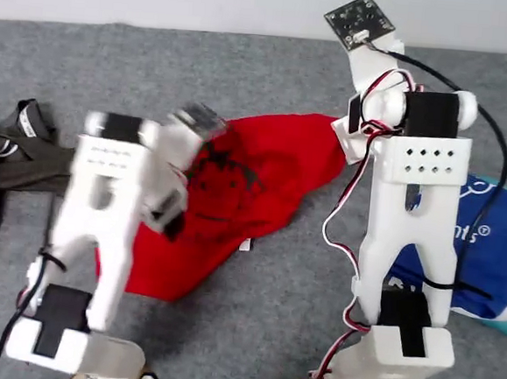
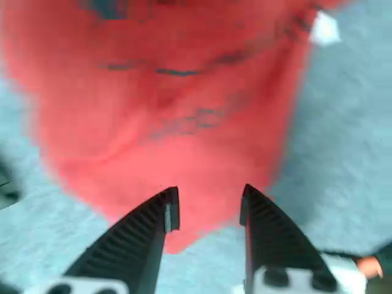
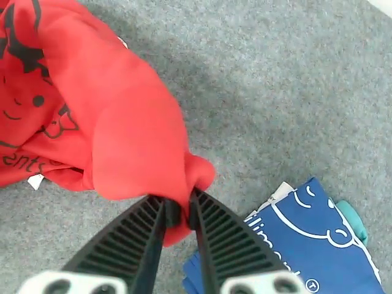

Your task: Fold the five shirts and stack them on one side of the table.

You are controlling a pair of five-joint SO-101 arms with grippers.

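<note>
The right tool (image 3: 177,211) is clamped on a bunched edge of the crumpled red cotton shirt (image 3: 110,122), which lies mid-way across the grey felt-like surface (image 1: 273,279). The left tool (image 2: 205,208) hangs over the shirt's other side, its 2 jaws apart. A blue printed shirt (image 1: 494,252) lies beside the right arm (image 1: 414,211), and a dark crumpled shirt (image 1: 15,149) lies at the opposite edge.

White lettering on blue shirt (image 3: 306,245), cut off, no whole word readable. Black letters on red shirt (image 3: 104,116), partly folded away. White tag (image 3: 35,181) too small to read.
</note>
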